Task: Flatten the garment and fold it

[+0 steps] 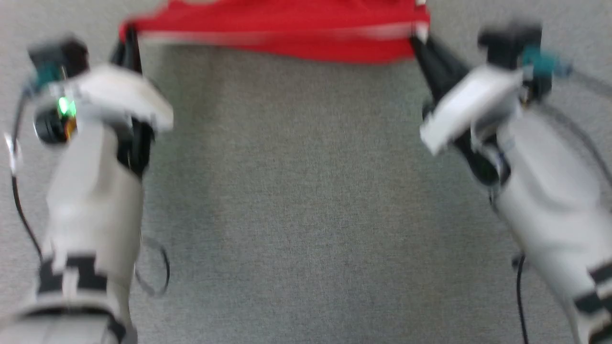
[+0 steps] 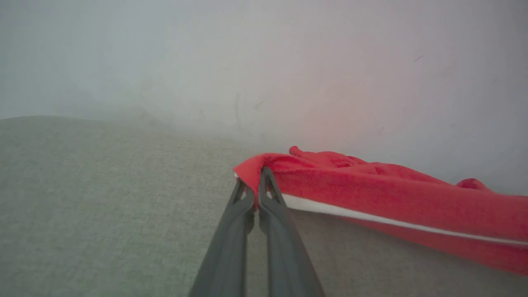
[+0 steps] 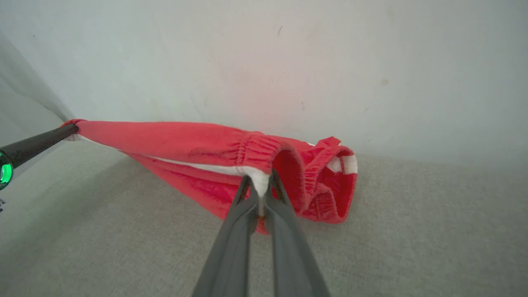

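The red garment [image 1: 282,33] with a white stripe is stretched taut across the top of the head view, above the grey cloth surface. My left gripper [image 1: 128,34] is shut on its left corner, and my right gripper [image 1: 417,37] is shut on its right corner. In the left wrist view the left gripper [image 2: 255,185] pinches the red edge of the garment [image 2: 392,198], which runs off to the right. In the right wrist view the right gripper [image 3: 260,185] clamps the white band of the garment [image 3: 185,144], whose open end bunches to the right. The head view is blurred.
A grey fabric-covered surface [image 1: 296,191] spreads below the garment and between my forearms. A pale wall [image 3: 288,62] rises just behind the garment. Dark cables [image 1: 153,267] hang beside my left forearm. The left gripper's finger [image 3: 37,142] shows at the left of the right wrist view.
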Controlling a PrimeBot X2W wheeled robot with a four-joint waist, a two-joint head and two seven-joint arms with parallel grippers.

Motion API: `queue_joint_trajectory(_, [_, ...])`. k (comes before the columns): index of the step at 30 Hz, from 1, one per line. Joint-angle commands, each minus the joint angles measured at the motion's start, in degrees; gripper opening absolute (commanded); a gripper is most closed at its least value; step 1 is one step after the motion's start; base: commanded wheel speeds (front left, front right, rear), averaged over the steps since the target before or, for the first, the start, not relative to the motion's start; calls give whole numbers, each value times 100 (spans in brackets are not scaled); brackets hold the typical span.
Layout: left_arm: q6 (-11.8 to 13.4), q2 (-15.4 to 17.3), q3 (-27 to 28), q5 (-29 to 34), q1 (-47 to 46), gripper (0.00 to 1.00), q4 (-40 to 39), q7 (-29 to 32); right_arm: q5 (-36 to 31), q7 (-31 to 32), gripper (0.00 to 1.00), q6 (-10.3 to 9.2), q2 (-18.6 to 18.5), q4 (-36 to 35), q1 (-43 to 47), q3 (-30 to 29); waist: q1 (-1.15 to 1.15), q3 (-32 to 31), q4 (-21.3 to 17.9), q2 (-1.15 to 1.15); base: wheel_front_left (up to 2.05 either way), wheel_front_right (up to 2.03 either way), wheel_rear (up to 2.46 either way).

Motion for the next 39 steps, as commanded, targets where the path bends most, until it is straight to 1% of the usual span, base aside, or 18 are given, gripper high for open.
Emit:
queue_joint_trajectory(1, [-15,55,66,0,249,0,-151,-28,76,-55,0,-12,-93,-131,218,16,1,-476,63,0,0,0,0])
queue_joint_trajectory(3, [-9,43,145,24,852,0,-579,-30,127,-127,0,-12,-293,-474,746,1,1,-701,100,0,0,0,0])
queue_joint_trajectory(6, [72,46,204,134,1842,0,-1212,-31,84,-173,0,-12,-494,-1052,1596,-48,1,-1059,105,0,0,0,0])
queue_joint_trajectory(9, [177,16,197,221,2812,0,-1838,-31,-69,-149,0,-12,-626,-1652,2447,-215,1,-1369,116,0,0,0,0])
queue_joint_trajectory(12, [339,-10,192,241,3705,0,-2524,41,-243,-14,0,-12,-636,-2288,3332,-495,1,-1612,143,0,0,0,0])
queue_joint_trajectory(16, [670,0,235,250,4832,0,-3630,422,-600,352,0,-12,-462,-3095,4442,-965,1,-1839,194,0,0,0,0])
queue_joint_trajectory(20, [1035,-15,315,231,5878,0,-4870,915,-1037,807,0,-12,-132,-3860,5479,-1369,1,-1947,276,0,0,0,0])
queue_joint_trajectory(25, [1456,-48,488,149,6949,0,-6134,1509,-1439,1358,0,-12,259,-4662,6578,-1747,1,-1994,414,0,0,0,0])
queue_joint_trajectory(29, [1650,-42,623,40,7533,0,-6806,1891,-1613,1683,0,-12,451,-5088,7199,-2027,1,-1914,459,0,0,0,0])
queue_joint_trajectory(32, [1709,1,690,-31,7705,0,-7155,2103,-1682,1887,0,-12,508,-5267,7424,-2191,1,-1805,454,0,0,0,0])
queue_joint_trajectory(35, [1674,82,690,-81,7541,0,-7336,2234,-1660,1987,0,-12,610,-5350,7317,-2255,1,-1689,427,0,0,0,0])
queue_joint_trajectory(39, [1486,269,574,-144,6844,0,-7244,2431,-1628,2028,0,-12,710,-5284,6821,-2163,1,-1457,344,0,0,0,0])
